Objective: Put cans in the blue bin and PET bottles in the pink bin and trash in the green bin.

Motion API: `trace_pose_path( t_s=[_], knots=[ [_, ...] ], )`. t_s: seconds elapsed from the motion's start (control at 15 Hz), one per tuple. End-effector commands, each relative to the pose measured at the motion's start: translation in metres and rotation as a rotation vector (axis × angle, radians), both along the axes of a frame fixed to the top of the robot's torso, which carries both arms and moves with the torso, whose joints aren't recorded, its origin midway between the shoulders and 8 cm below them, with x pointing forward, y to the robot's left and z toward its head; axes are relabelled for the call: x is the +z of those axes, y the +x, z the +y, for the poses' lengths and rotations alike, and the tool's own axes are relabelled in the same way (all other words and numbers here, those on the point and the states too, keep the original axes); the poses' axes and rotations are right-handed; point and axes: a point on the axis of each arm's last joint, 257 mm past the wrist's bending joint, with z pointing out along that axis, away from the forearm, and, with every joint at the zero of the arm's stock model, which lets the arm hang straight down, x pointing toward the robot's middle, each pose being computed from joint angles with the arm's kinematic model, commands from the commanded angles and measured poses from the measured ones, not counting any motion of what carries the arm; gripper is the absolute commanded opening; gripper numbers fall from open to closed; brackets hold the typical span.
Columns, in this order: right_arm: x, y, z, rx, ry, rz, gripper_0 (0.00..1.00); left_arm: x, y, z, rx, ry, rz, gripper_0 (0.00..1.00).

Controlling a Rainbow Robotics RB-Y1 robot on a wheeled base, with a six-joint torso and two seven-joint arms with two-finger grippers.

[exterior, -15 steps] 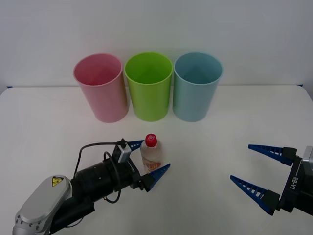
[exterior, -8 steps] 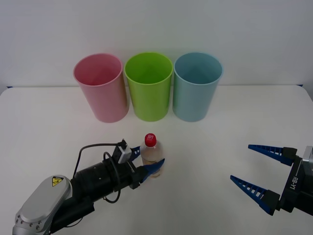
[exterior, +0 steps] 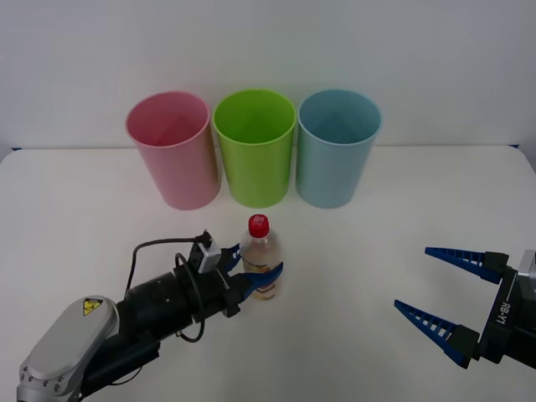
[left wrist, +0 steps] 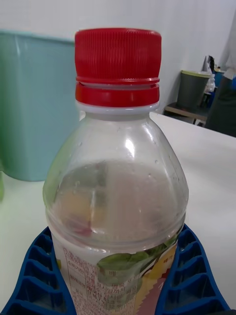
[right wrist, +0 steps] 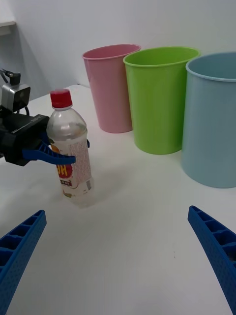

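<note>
Change: a second ago the left hand's blue fingers stood spread on either side of the PET bottle; half a second ago they had closed in on it; now they clamp it, and the bottle's cap is slightly higher in the front view than before, the bottle upright as before. The right hand and the three bins have not moved.

Left hand (exterior: 255, 276): reaching in from the near left, fingers (left wrist: 44, 275) closed around the middle of the bottle, pressing the label band on both sides; in the left wrist view the ribbed pads hug the bottle's middle from both flanks.

PET bottle (exterior: 260, 260): clear, red screw cap, yellow-and-red label, held upright at the white table (exterior: 368, 251), near of the green bin and well apart from all three bins. Whether its base touches the table or is just lifted cannot be told.

Right hand (exterior: 442, 289): parked at the near right, fingers wide apart, holding nothing, well apart from the bottle.

Pink bin (exterior: 172, 151): far left of the row, upright.

Green bin (exterior: 255, 149): middle of the row, just beside the pink bin.

Blue bin (exterior: 337, 149): right end of the row, just beside the green bin.
</note>
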Motion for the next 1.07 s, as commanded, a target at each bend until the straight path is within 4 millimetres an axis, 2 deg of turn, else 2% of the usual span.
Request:
trace_pose_path(
  t_s=[0.07, 0.27, 0.47, 0.67, 0.8, 1.07],
  knots=[
    [0.0, 0.0, 0.0, 0.0, 0.0, 0.0, 1.0, 0.036, 0.005, 0.01, 0.012, -0.038, -0.047, 0.0],
    [0.0, 0.0, 0.0, 0.0, 0.0, 0.0, 1.0, 0.067, 0.014, 0.03, 0.055, -0.052, -0.044, 0.0],
    [0.0, 0.0, 0.0, 0.0, 0.0, 0.0, 1.0, 0.108, 0.032, 0.062, 0.134, -0.062, -0.056, 0.0],
    [0.0, 0.0, 0.0, 0.0, 0.0, 0.0, 1.0, 0.145, 0.049, 0.074, 0.164, -0.073, -0.091, 0.0],
    [0.0, 0.0, 0.0, 0.0, 0.0, 0.0, 1.0, 0.178, 0.062, 0.082, 0.175, -0.129, -0.102, 0.0],
    [0.0, 0.0, 0.0, 0.0, 0.0, 0.0, 1.0, 0.219, 0.084, 0.114, 0.232, -0.144, -0.117, 0.0]
  ],
)
